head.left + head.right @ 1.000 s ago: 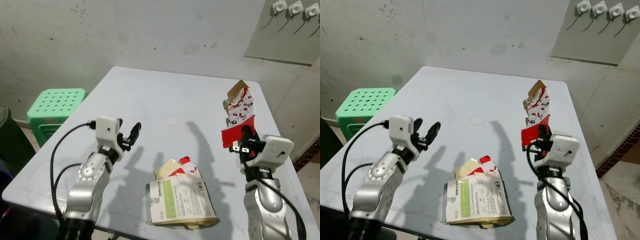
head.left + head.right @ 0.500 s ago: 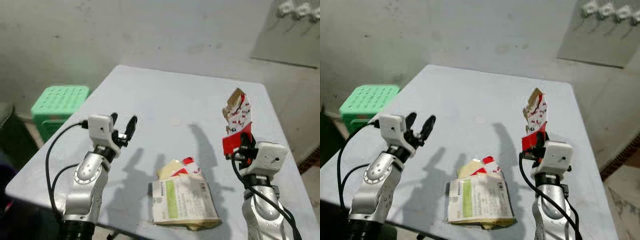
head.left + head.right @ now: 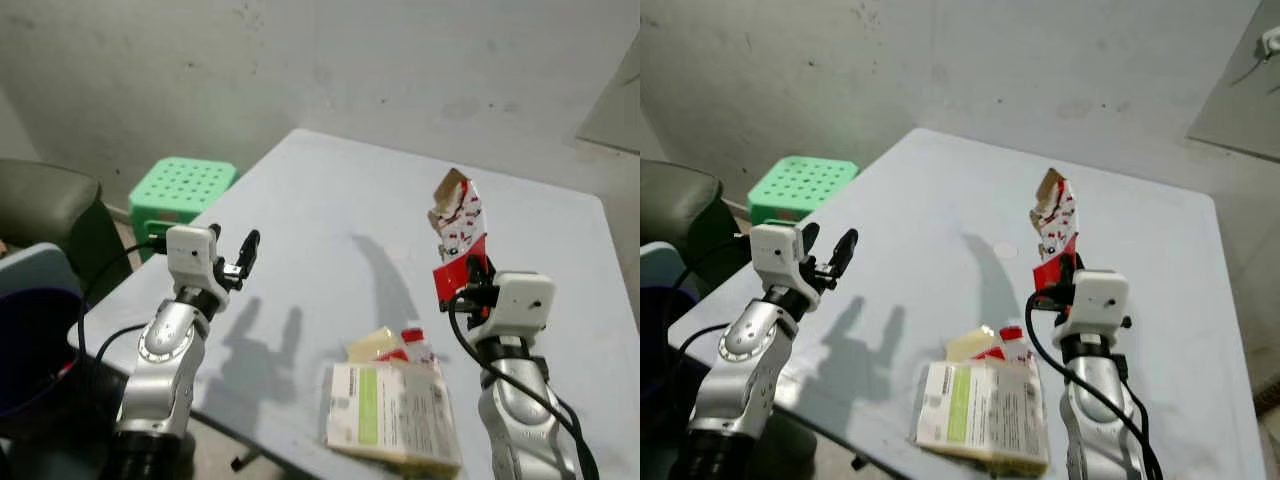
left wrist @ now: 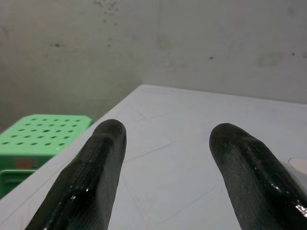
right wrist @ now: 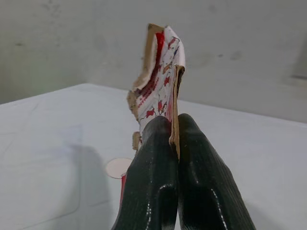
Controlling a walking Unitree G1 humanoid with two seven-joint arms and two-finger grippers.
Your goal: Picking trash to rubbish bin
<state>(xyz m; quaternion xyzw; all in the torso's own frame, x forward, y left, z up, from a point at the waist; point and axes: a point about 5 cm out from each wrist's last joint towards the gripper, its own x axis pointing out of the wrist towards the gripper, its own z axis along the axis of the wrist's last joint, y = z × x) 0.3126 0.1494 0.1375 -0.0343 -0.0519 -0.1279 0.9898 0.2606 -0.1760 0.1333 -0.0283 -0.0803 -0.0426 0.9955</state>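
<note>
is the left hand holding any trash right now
No, the left hand hovers over the table with its two black fingers spread apart and nothing between them.

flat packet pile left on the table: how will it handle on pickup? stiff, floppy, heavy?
Probably light: the flattened packet pile looks like thin card and paper. Likely floppy, since it lies flat with loose layers. Its layers may slide apart or separate when lifted. It also lies close to the table's near edge, so a push could tip it off.

Grey table (image 3: 330,200), stained concrete wall (image 3: 300,60), green stool (image 3: 180,190).
</note>
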